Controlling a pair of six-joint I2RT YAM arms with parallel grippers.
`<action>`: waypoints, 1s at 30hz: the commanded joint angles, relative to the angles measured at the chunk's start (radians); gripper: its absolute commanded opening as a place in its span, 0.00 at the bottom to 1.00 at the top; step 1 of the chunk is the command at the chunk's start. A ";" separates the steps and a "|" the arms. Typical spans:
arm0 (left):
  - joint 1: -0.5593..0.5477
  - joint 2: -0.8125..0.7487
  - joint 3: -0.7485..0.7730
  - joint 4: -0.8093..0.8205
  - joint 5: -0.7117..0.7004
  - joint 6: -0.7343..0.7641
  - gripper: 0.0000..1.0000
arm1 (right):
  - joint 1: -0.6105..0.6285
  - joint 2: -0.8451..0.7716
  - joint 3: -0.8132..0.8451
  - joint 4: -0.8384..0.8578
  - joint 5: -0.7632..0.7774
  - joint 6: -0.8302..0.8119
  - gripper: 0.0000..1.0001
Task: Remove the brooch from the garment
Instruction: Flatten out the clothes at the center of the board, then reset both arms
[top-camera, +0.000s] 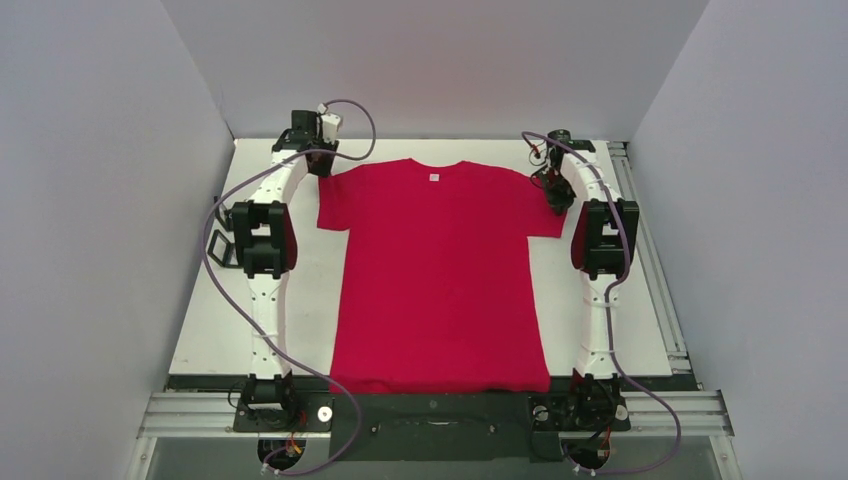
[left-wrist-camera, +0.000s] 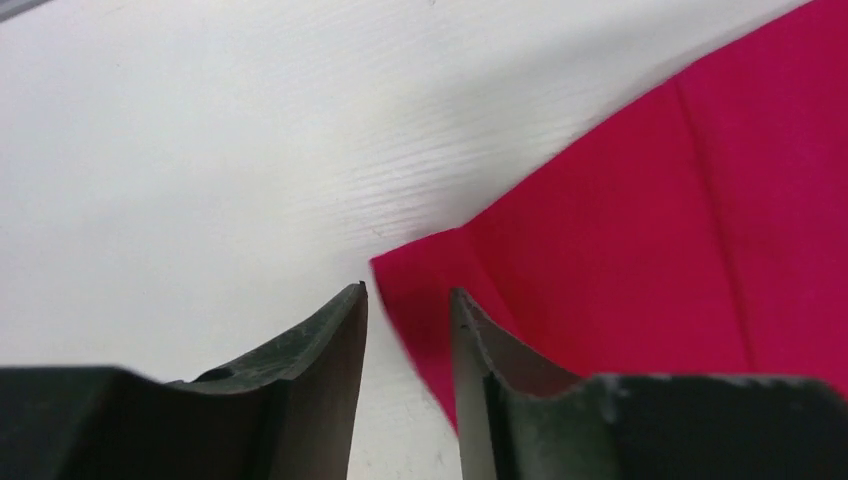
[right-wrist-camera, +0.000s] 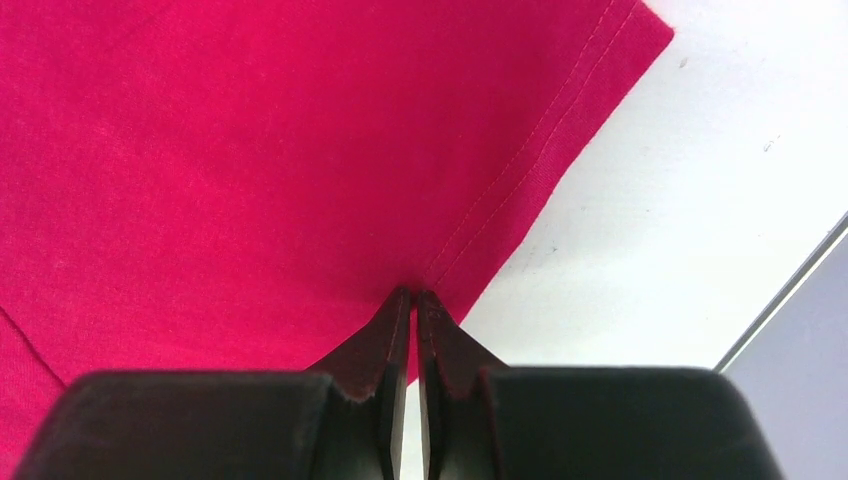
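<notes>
The garment (top-camera: 440, 270), a bright red T-shirt with a small white neck label (top-camera: 434, 178), lies flat on the white table (top-camera: 215, 320). No brooch shows in any view. My left gripper (top-camera: 322, 165) hangs at the far corner of the shirt's left sleeve (left-wrist-camera: 650, 230). This gripper (left-wrist-camera: 408, 290) is open by a narrow gap, and the sleeve's edge runs beneath that gap. My right gripper (top-camera: 556, 200) is at the right sleeve. It (right-wrist-camera: 413, 292) is shut, with its tips at the stitched hem (right-wrist-camera: 520, 160). Whether cloth is pinched there I cannot tell.
Grey walls close in the table on the left, back and right. A metal rail (top-camera: 650, 280) runs along the table's right edge. Bare white tabletop borders the shirt on both sides, and both arms stretch along those strips.
</notes>
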 joint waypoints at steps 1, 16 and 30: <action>0.011 0.039 0.111 0.006 -0.053 0.026 0.39 | -0.016 0.002 0.018 -0.018 0.017 -0.028 0.05; 0.092 -0.199 0.241 -0.337 0.206 -0.180 0.96 | -0.057 -0.426 -0.069 0.241 -0.274 0.015 0.74; 0.163 -0.829 -0.650 -0.240 0.137 -0.172 0.96 | -0.110 -1.068 -0.791 0.393 -0.336 0.109 0.77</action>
